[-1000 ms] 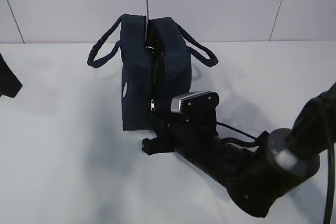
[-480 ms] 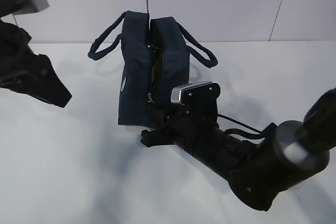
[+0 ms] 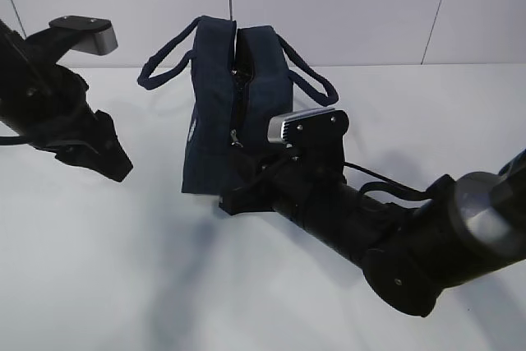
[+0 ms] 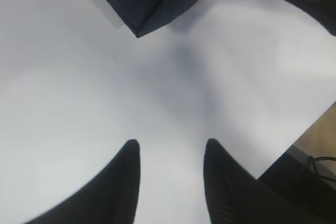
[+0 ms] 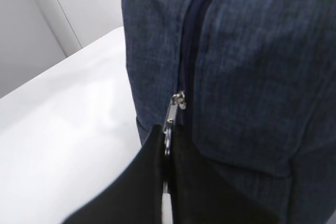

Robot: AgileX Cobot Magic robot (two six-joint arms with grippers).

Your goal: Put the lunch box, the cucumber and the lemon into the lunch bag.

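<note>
Two grippers: right gripper (image 5: 167, 182) is pinched tight on the zipper pull (image 5: 169, 124) low on the lunch bag (image 3: 234, 104), standing mid-table. Left gripper (image 4: 170, 153) hangs part-open, empty. Pull along the seam (steady; bag may slide).

The lunch bag (image 3: 234, 113) stands upright on the surface (image 3: 123, 269), near its far edge and in front of the wall (image 3: 345, 6), with one loop handle sticking out to each side. The right claw (image 5: 167, 182) sits at the bag's near end, closed on the zipper pull (image 5: 169, 121) (its arm stretches away to the lower right). The left claw (image 4: 170, 156) hangs above bare surface, well to the left of the bag, its fingers apart.
</note>
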